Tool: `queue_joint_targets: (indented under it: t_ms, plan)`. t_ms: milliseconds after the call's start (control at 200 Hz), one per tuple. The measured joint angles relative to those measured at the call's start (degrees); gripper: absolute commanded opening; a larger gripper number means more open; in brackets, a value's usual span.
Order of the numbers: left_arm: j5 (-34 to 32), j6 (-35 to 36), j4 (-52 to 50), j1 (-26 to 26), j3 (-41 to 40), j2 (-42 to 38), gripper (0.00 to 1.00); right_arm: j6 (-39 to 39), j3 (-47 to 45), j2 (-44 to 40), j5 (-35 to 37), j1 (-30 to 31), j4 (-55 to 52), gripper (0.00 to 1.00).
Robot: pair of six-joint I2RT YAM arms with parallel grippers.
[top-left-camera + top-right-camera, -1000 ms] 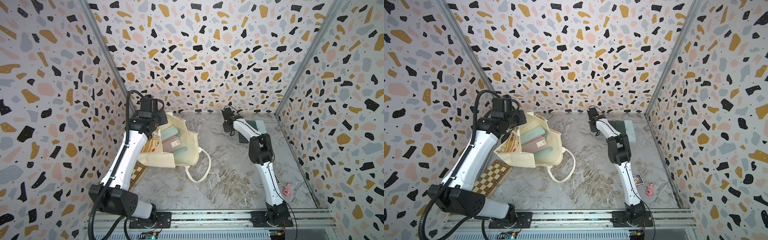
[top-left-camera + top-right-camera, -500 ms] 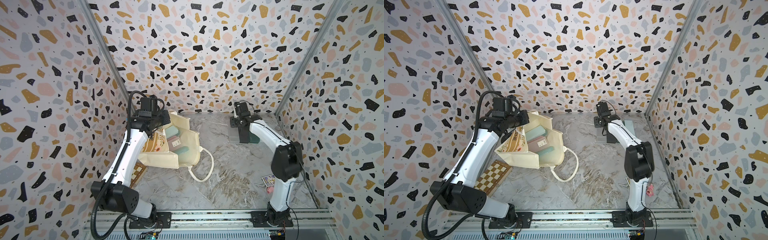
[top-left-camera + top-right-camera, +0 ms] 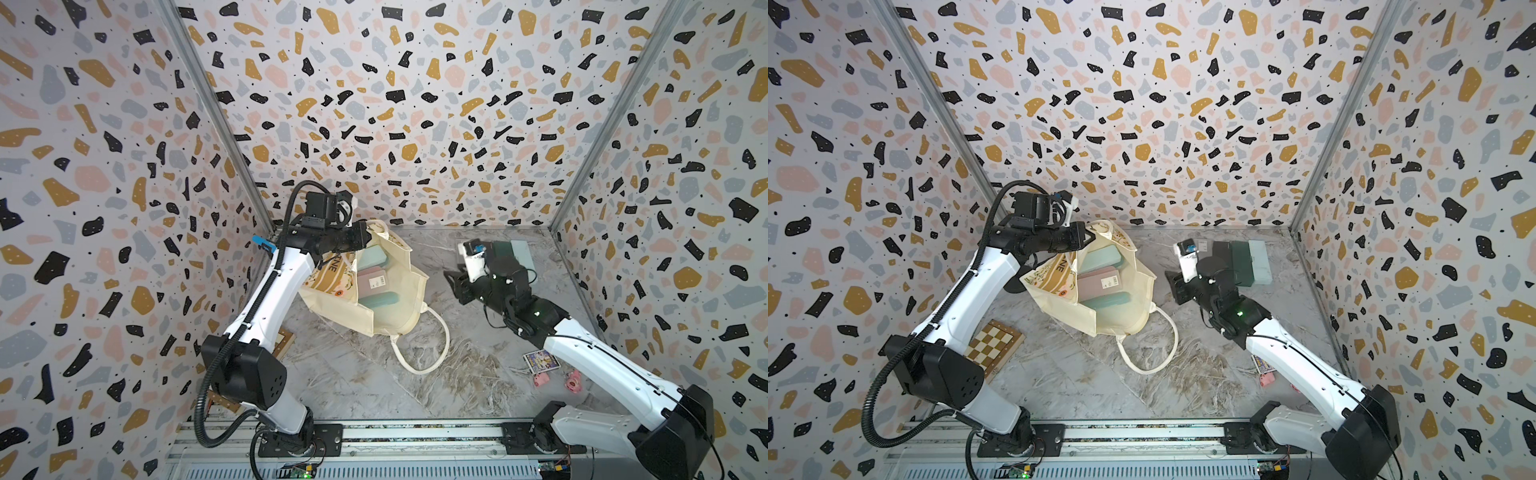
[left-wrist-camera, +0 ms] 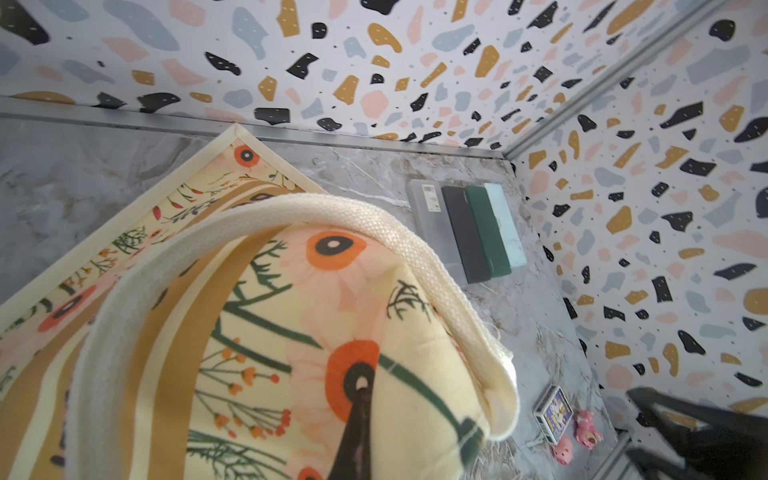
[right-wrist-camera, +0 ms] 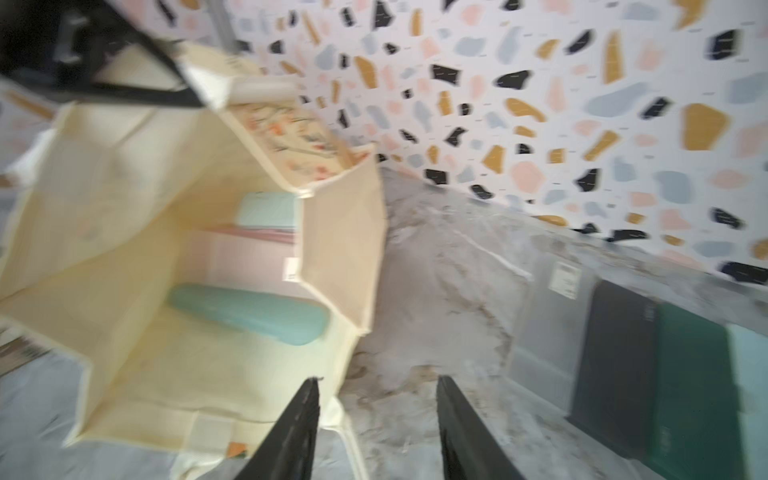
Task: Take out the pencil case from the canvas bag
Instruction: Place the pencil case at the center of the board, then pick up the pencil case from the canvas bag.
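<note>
**Item 1: canvas bag** (image 3: 399,291). Cream tote with a floral print and a tan lettered band on the outside. It lies on the marble table (image 3: 374,386) with its upper wall lifted and its mouth gaping. 1 loop handle (image 3: 440,332) trails loose on the table from the bag's rim.

**Item 2: left gripper** (image 3: 366,237). Jaws are closed tight on the bag's printed upper wall, close under the other handle (image 4: 415,245). This grip props the mouth open.

**Item 3: contents of the bag.** 3 pencil cases lie side by side on the bag's lower wall:
- a pale mint pencil case (image 3: 372,261);
- a pink pencil case (image 3: 374,282) with a white label, between the other 2;
- a rounded teal pencil case (image 3: 376,300).

The task's thing is therefore inside the bag. Which of the 3 is meant cannot be told.

**Item 4: right gripper** (image 5: 379,378). Jaws are apart at a middling width with nothing between them. It is outside the bag, near the mouth and facing into it. The wrist view is blurred.

**Item 5: row of 4 pencil cases** (image 3: 1241,257). These lie outside the bag and well apart from it, beyond the right gripper.

**Step in hand (judged).** The right arm is reaching in. The bag is held open and no case is gripped yet.

**Next move calls for (judged):**
- passing the open jaws through the mouth without snagging the rim;
- setting the jaws across the narrow width of 1 case, the teal one looking handiest;
- closing and drawing the case out while the left grip keeps the wall raised.
</note>
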Motion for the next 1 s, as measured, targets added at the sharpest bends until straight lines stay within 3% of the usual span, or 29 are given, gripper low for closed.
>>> queue_joint_targets:
  t_ms: [135,375,561,721,1001]
  plan:
    - [3.45,0.94,-0.22,-0.90,0.55,0.02,0.00,-2.60,-1.36,1.01,-0.13,8.94,1.70,0.40]
    - [6.73,2.05,-0.61,-1.36,0.59,0.04,0.00,-7.98,-0.76,11.89,0.57,15.52,2.51,0.39]
    - [7.72,2.86,-1.11,-1.31,0.74,0.04,0.00,-11.72,2.36,20.87,2.16,17.05,1.55,0.40]
    - [7.98,3.08,-1.42,-1.36,0.74,0.04,0.00,-14.34,7.04,28.76,4.55,16.96,2.03,0.50]
    - [8.52,3.37,-1.62,-1.36,0.74,0.04,0.00,-19.02,15.43,39.80,8.17,16.31,1.38,0.58]
